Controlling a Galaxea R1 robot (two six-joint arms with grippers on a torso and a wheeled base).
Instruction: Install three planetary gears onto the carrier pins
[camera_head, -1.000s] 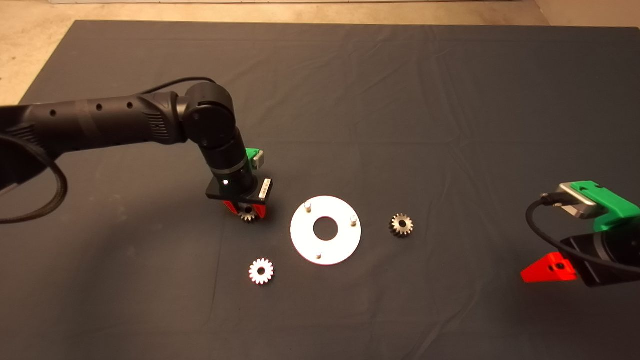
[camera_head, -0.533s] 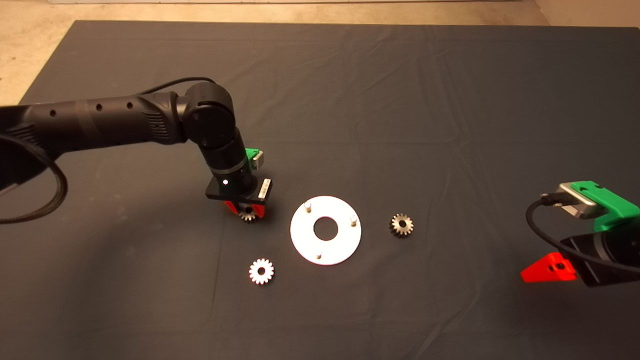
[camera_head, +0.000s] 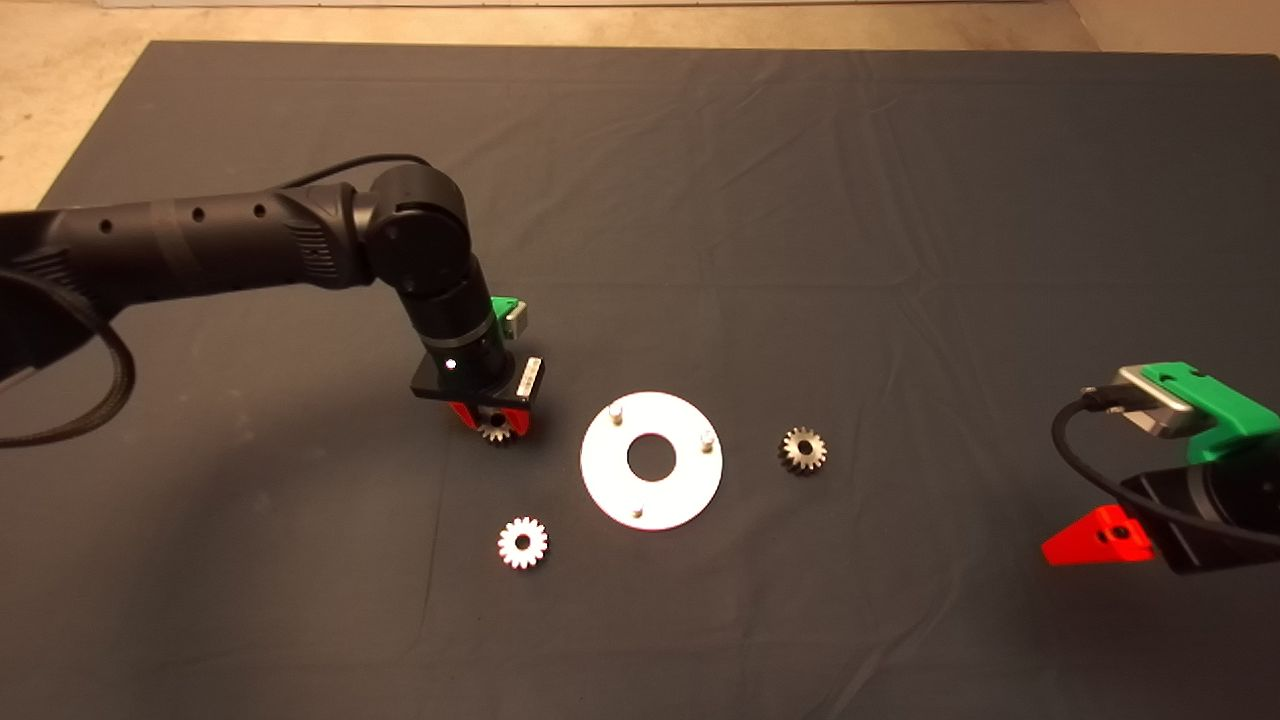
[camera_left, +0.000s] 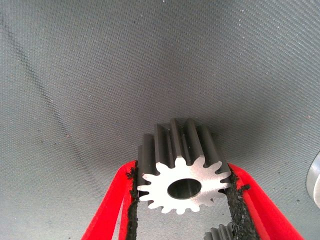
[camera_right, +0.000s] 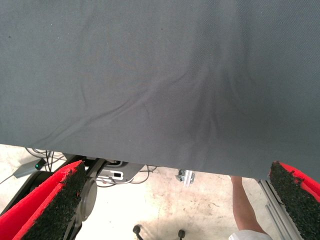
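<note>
- The left hand (camera_head: 494, 428) stands on the dark mat (camera_head: 800, 200) of the desk, just to the left of the white disc (camera_head: 651, 460), and its two red fingers (camera_left: 112, 210) are clamped on one planetary gear (camera_left: 185, 175).
- A second gear (camera_head: 523, 543) lies near the disc on the lower left, and a third gear (camera_head: 803, 450) lies to its right.
- The three carrier pins (camera_head: 617, 411) on the disc are bare.
- The right hand (camera_head: 1095, 537) waits at the lower right edge with its fingers spread wide.
</note>
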